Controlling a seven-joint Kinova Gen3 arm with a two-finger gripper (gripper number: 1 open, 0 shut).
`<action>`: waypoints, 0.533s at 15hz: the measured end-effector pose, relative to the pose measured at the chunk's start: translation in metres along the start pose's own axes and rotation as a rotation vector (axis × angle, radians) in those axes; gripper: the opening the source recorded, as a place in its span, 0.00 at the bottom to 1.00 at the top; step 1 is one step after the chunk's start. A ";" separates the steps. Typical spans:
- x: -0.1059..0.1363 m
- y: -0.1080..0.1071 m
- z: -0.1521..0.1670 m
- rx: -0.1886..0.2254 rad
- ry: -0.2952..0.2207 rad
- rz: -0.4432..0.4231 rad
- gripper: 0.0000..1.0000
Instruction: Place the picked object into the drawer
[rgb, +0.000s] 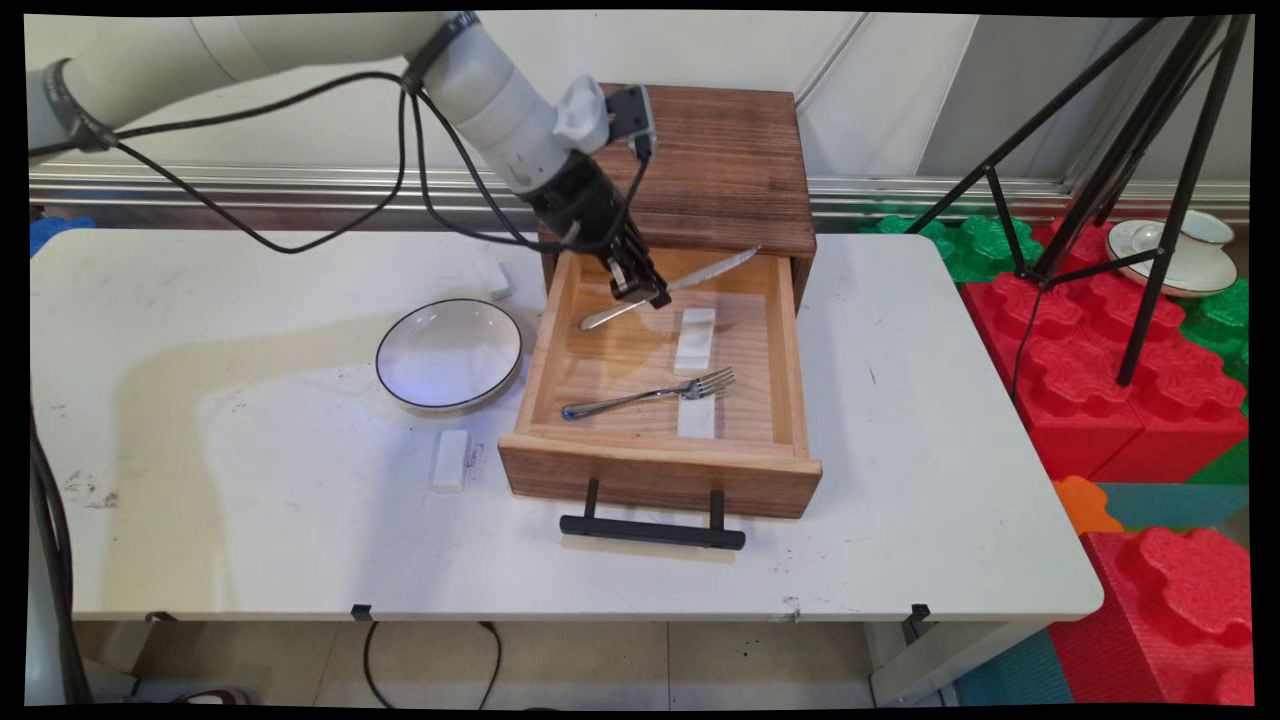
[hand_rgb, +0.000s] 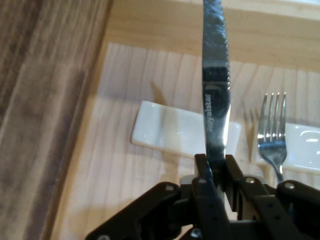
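Note:
My black gripper (rgb: 645, 290) (hand_rgb: 216, 167) is shut on a steel table knife (rgb: 668, 288) (hand_rgb: 216, 90), held above the inside of the open wooden drawer (rgb: 660, 470). The knife lies roughly level, its serrated blade pointing toward the drawer's back right. Below it on the drawer floor sits a white rectangular rest (rgb: 695, 340) (hand_rgb: 170, 132). A steel fork (rgb: 650, 394) (hand_rgb: 272, 130) lies nearer the drawer front, its tines over a second white rest (rgb: 697, 417) (hand_rgb: 300, 150).
The drawer belongs to a dark wooden cabinet (rgb: 725, 165) at the table's back. A white black-rimmed plate (rgb: 449, 354) lies left of the drawer, with a white block (rgb: 450, 460) in front of it and another (rgb: 493, 277) behind. A black tripod (rgb: 1100, 170) stands right.

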 end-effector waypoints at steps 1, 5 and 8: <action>-0.002 0.000 0.007 -0.003 -0.009 0.005 0.00; -0.008 0.000 0.025 -0.009 -0.030 0.017 0.00; -0.014 -0.001 0.038 -0.012 -0.050 0.026 0.00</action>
